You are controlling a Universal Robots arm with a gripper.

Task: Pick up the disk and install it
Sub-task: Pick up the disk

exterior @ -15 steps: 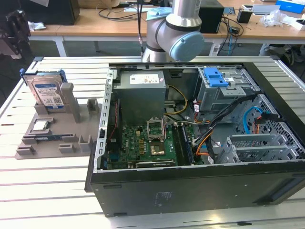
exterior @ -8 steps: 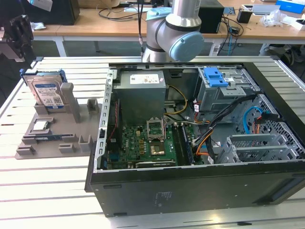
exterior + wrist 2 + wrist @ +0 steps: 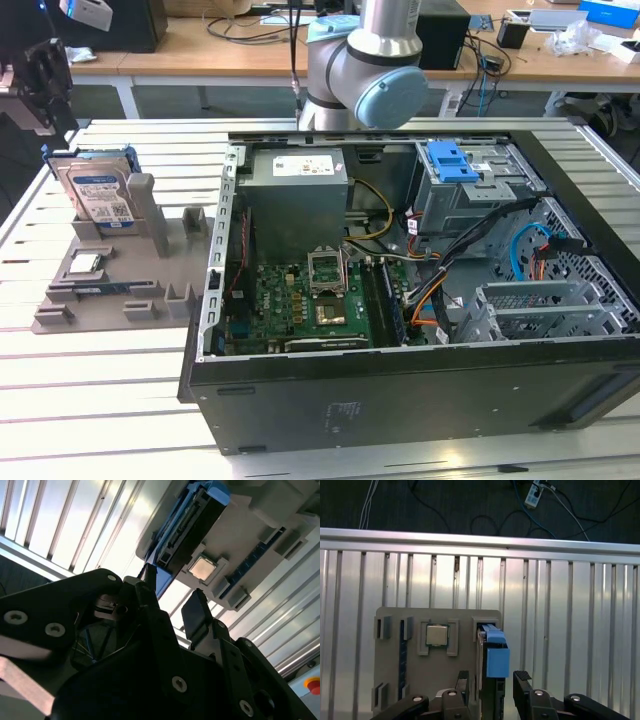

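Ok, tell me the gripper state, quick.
Gripper: open, holding nothing; its fingers line up on either side of the disk, not clamped on it.

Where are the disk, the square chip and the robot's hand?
disk (image 3: 497,661): first wrist view, its blue carrier bracket.
CPU chip (image 3: 436,635): first wrist view, its metal lid.
hand (image 3: 492,676): first wrist view, between its fingertips.

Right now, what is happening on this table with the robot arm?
A single robot arm holds its gripper open over the disk. In the first wrist view, one finger lines up on each side of the disk with a gap, so it is not gripped. The disk stands on edge in a slot of the grey holder, next to a small CPU chip. The open computer case sits on the exterior view's right, and the disk is not installed yet.
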